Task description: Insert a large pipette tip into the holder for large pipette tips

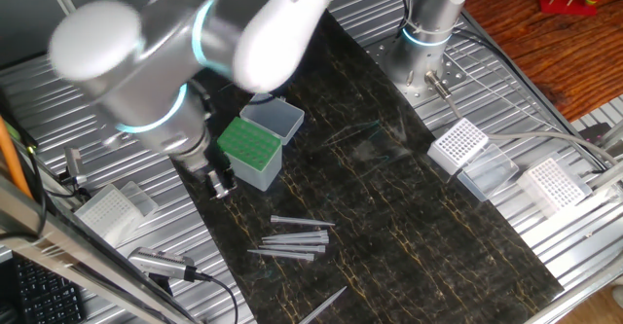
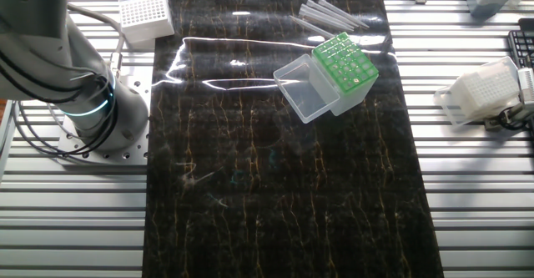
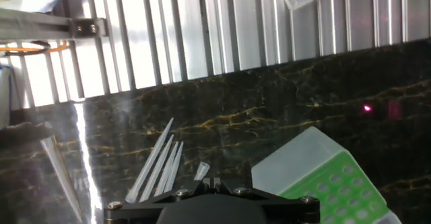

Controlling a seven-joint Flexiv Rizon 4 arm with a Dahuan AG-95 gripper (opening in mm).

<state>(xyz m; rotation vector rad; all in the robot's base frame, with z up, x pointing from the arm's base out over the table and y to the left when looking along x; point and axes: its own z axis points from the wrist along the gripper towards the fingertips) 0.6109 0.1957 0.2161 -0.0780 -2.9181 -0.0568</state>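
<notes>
We hover near the holder for large pipette tips (image 1: 251,149), lid open, mid-surface, with the loose large pipette tips (image 1: 292,238) lying just beside it toward one long edge. Our jaws stand closed; they appear to hold nothing. The tips look light, stiff and slippery, so we judge a grip near the wide end best.

The holder for large pipette tips (image 2: 343,68) is sitting on the mat (image 2: 284,186) along the counter (image 2: 75,219), its lid (image 2: 304,90) lying open beside it. Loose pipette tips (image 1: 292,236) are lying near it on the mat. Smaller racks (image 1: 458,147) are resting off the mat. The end effector (image 1: 219,181) is hanging just beside the holder.
</notes>
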